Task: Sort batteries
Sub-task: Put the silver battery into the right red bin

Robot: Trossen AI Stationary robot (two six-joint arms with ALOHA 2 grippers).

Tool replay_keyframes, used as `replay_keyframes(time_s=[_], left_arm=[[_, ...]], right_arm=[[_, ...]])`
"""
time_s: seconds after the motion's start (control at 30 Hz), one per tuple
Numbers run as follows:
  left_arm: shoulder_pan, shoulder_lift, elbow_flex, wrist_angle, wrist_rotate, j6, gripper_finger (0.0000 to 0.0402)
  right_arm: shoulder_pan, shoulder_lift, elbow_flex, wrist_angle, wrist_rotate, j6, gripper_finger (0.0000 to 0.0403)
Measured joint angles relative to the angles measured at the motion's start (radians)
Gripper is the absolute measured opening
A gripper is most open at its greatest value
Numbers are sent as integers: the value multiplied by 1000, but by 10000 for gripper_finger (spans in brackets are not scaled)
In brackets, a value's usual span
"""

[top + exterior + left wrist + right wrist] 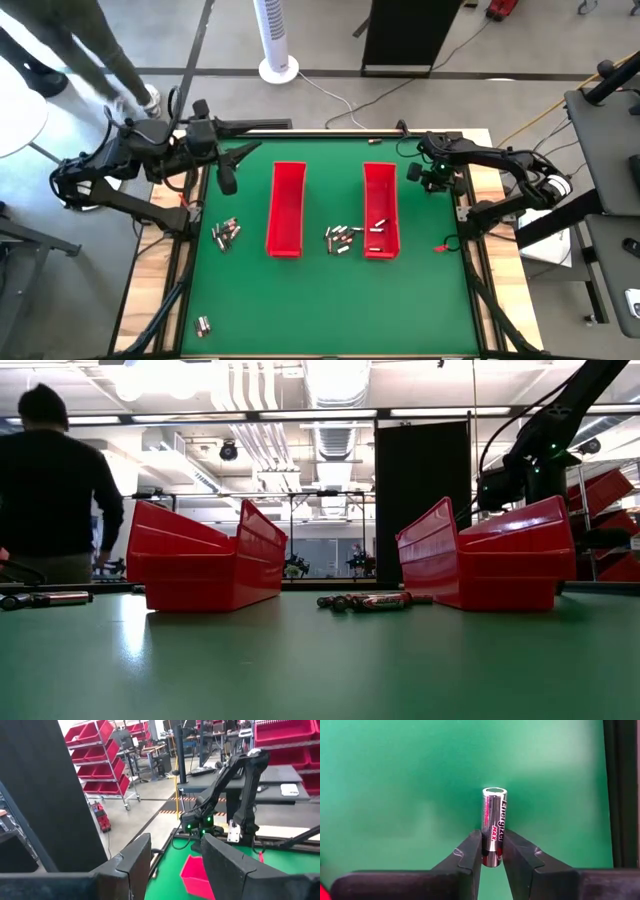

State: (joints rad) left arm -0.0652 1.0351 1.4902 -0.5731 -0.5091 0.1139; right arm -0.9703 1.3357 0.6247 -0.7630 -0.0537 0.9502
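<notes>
Two long red trays [287, 210] [380, 212] lie side by side mid-table. Small silvery batteries lie in loose groups on the green mat: between the trays [342, 238], left of the left tray [225, 233], near the front left [203, 324], and a few inside the right tray [378, 226]. My right gripper [432, 180] points down at the far right of the mat, shut on one battery [493, 815]. My left gripper [172, 870] is held level above the far left corner, open, with nothing between its fingers. My right gripper pinches the battery's sides at one end [492, 851] between its two fingers [470, 852], coming from above and pointing down. The rest of the battery sticks out past the fingers over the mat. Whether it still rests on the mat, I cannot tell.
The table's dark right frame [620, 795] runs close beside the held battery. The right tray's far end [195, 875] is a short way left of my right gripper. A person [50, 490] stands beyond the table's far left corner.
</notes>
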Motion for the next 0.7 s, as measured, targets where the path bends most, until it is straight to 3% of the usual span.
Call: replay_keyframes(time_s=[0.17, 0.47, 0.7], left_arm=[[0, 0, 0, -57, 1, -37, 155], [0, 2, 0, -85, 3, -72, 155], [0, 5, 0, -54, 3, -26, 155]], right_arm=[[32, -2, -10, 10, 36, -4, 74], [81, -41, -55, 64, 148, 58, 144], [90, -44, -121, 140, 186, 44, 144]])
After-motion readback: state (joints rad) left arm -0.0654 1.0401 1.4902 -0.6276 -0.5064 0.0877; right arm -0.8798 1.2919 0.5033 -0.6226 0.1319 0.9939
